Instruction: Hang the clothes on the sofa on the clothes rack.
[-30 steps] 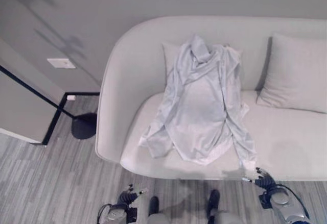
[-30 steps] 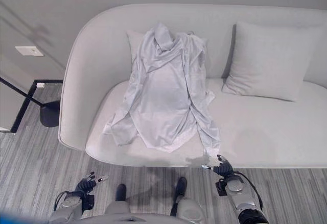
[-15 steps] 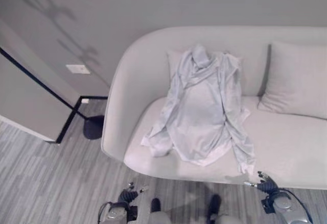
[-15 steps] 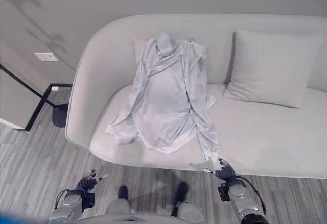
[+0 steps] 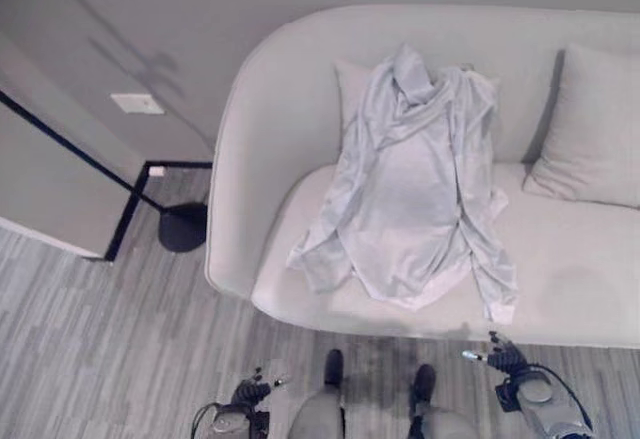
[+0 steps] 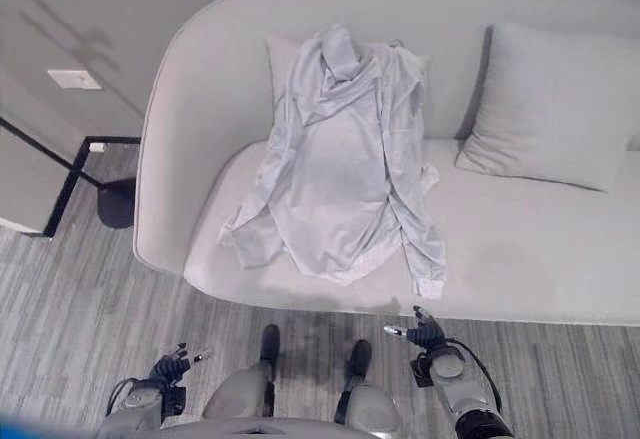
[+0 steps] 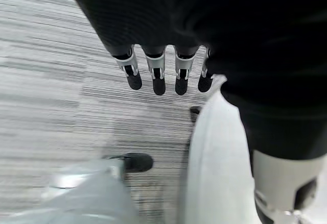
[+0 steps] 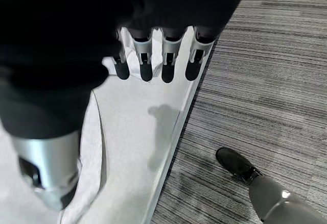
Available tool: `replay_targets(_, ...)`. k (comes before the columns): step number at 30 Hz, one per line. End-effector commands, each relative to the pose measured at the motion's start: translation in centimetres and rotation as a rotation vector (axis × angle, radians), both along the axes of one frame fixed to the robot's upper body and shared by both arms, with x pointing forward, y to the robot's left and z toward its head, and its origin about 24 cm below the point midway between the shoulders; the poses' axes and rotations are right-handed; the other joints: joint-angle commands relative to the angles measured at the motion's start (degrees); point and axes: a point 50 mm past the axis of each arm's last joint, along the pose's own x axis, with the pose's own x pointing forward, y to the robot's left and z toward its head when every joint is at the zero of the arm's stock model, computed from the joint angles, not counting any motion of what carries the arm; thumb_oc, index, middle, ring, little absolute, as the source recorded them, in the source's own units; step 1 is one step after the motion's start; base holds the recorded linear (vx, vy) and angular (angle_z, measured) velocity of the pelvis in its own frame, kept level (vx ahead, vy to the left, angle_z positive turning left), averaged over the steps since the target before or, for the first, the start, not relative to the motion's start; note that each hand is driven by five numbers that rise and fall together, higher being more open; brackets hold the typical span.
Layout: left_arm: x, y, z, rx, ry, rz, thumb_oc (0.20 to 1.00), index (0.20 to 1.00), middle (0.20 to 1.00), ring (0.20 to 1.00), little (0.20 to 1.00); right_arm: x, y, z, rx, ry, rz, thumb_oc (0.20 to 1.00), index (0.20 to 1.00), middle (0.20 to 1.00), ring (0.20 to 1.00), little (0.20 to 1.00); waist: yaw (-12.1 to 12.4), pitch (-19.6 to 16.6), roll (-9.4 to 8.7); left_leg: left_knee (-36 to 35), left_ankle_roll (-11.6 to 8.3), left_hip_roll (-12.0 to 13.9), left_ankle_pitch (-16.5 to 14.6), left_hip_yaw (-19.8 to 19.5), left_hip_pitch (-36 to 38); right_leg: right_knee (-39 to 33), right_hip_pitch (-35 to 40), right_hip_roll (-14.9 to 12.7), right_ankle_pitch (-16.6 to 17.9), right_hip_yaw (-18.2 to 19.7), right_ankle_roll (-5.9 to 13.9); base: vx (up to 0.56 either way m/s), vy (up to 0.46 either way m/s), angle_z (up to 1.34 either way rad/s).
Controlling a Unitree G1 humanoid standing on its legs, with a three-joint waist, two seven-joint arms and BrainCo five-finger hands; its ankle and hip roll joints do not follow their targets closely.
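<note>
A pale grey-blue shirt (image 5: 420, 179) lies spread over the seat and backrest of a light grey sofa (image 5: 250, 189), one sleeve cuff (image 5: 500, 309) reaching the seat's front edge. My right hand (image 5: 505, 359) hangs low in front of the sofa, just below that cuff; its fingers (image 8: 145, 63) are straight and empty over the sofa's front edge (image 8: 138, 127). My left hand (image 5: 245, 394) hangs low over the carpet left of the sofa's front, fingers (image 7: 158, 78) straight and holding nothing. A black pole with a round base (image 5: 182, 229) stands left of the sofa.
A grey cushion (image 5: 590, 129) leans at the sofa's right, and another cushion (image 5: 352, 89) sits behind the shirt. A white wall plate (image 5: 137, 103) and a pale partition (image 5: 50, 199) are at the left. Striped grey carpet (image 5: 100, 339) covers the floor in front.
The camera has shifted, so the sofa and shirt sit a little differently in the picture. Both hands stay low and open; the shirt has not moved.
</note>
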Motion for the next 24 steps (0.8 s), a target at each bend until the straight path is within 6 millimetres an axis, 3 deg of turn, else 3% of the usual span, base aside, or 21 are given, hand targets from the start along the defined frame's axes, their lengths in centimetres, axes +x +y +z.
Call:
replay_targets(1,1.0,1.5,0.7,0.06,-0.027,-0.024,1.0,1.0,1.0,1.0,1.0,1.9,-0.3,1.7,-0.027,-0.096,0.021,1.0,1.0,1.0,1.0,1.0,0.1,-2.4,-1.29,1.1,-0.57,-1.1,0.8,0.0,-4.4,1.2,5.3,-1.7,-6.4,-0.1,4.97,0.08,0.154,-0.39)
replay_targets(7,1.2,2.2,1.3,0.078,-0.054,-0.003,1.0,1.0,1.0,1.0,1.0,2.9,0.0,2.7,-0.014,-0.158,0.008,1.0,1.0,1.0,1.0,1.0,0.5,-2.5,-2.21,1.5,1.19,-2.2,-1.2,1.1,-4.0,2.5,4.0,-3.5,-5.5,0.5,6.31,0.07,0.174,-0.15)
replay_targets(13,3.5,3.7,4.1,0.127,-0.21,-0.003,1.0,1.0,1.0,1.0,1.0,5.7,0.1,6.5,-0.007,-0.353,0.033,1.0,1.0,1.0,1.0,1.0,0.8,0.2,-2.33,3.3,3.99,-3.5,-4.3,2.1,-3.5,15.7,-2.3,-7.2,-3.1,1.1,8.22,0.0,0.157,-0.12)
replay_targets(16,4.9,4.2,5.8,0.159,-0.295,-0.017,1.0,1.0,1.0,1.0,1.0,6.5,0.3,8.3,0.0,-0.445,0.054,1.0,1.0,1.0,1.0,1.0,0.5,1.2,-1.88,3.3,4.37,-3.2,-4.8,1.9,-2.6,21.5,-5.2,-7.7,-1.8,1.9,8.29,0.02,0.075,-0.3)
replay_targets(18,6.8,4.5,8.2,0.187,-0.425,-0.027,1.0,1.0,1.0,1.0,1.0,7.3,0.5,10.2,0.003,-0.538,0.085,1.0,1.0,1.0,1.0,1.0,0.1,1.8,-1.39,2.6,4.02,-2.9,-5.0,1.1,-1.2,21.1,-6.9,-8.2,-1.9,2.0,7.74,0.09,-0.025,-0.04)
replay_targets(19,8.7,4.5,10.9,0.201,-0.561,-0.025,1.0,1.0,1.0,1.0,1.0,8.1,0.9,12.7,0.025,-0.648,0.115,1.0,1.0,1.0,1.0,1.0,-0.2,2.1,-1.33,2.0,3.4,-2.7,-4.9,0.7,-0.9,16.2,-7.8,-8.3,-2.2,1.5,7.43,0.1,-0.068,0.06)
replay_targets(20,8.7,4.5,10.9,0.201,-0.561,-0.025,1.0,1.0,1.0,1.0,1.0,8.1,0.8,12.7,0.025,-0.648,0.115,1.0,1.0,1.0,1.0,1.0,-0.3,2.1,-1.25,1.9,3.35,-2.6,-4.9,0.6,-0.7,16.0,-7.5,-8.2,-2.2,1.4,7.4,0.15,-0.176,-0.01)
replay_targets(21,10.5,4.2,13.8,0.217,-0.693,-0.052,1.0,1.0,1.0,1.0,1.0,8.9,1.1,14.9,0.028,-0.738,0.14,1.0,1.0,1.0,1.0,1.0,-0.5,2.5,-1.88,2.0,2.56,-2.7,-5.5,0.0,-0.9,7.4,-6.9,-8.2,-1.7,1.3,7.76,0.11,-0.159,-0.05)
replay_targets(24,12.2,4.0,17.1,0.262,-0.836,-0.066,1.0,1.0,1.0,1.0,1.0,9.5,1.3,17.5,0.031,-0.848,0.153,1.0,1.0,1.0,1.0,1.0,-0.7,1.2,-2.94,0.6,1.74,-2.9,-4.8,0.0,-1.1,3.2,-5.8,-7.2,0.1,1.8,8.26,0.1,-0.145,0.3)
